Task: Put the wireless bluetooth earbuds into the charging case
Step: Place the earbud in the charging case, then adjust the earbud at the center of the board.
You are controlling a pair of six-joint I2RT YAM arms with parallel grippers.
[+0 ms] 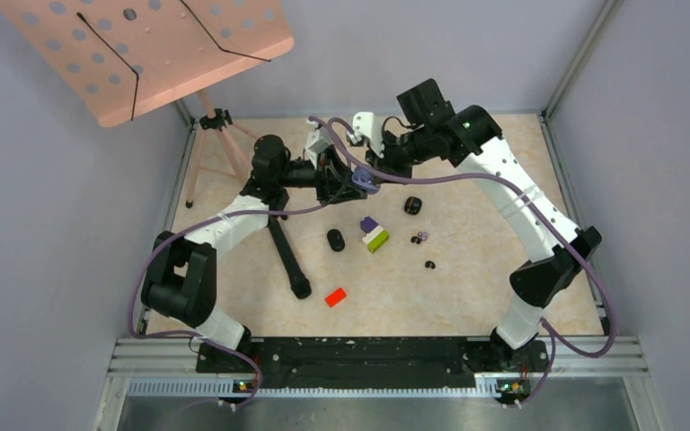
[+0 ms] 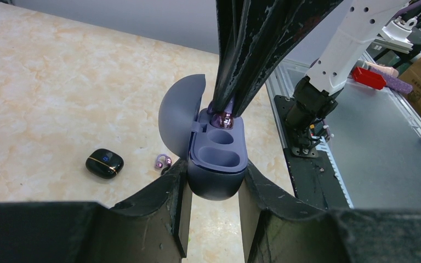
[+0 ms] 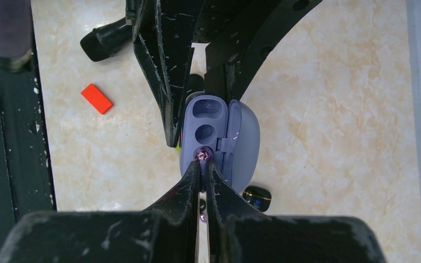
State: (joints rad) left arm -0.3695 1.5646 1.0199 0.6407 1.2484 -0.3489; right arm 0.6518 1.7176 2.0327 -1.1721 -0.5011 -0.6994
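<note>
Your left gripper (image 2: pixel 214 183) is clamping the open matte purple pebble-shaped charging case (image 2: pixel 219 159) above the beige marbled table (image 2: pixel 60 82). Your right gripper (image 3: pixel 203 166) is pinching a glossy pale purple earbud (image 3: pixel 202 155) at the case's tray edge. Another purple earbud (image 2: pixel 163 160) is lying on the table.

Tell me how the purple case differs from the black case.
The purple charging case is matte; the black case is glossy with a gold line. The purple charging case stands open; the black case is shut. The left claw grips the purple charging case; the black case lies on the table. Both are rounded pebbles.
</note>
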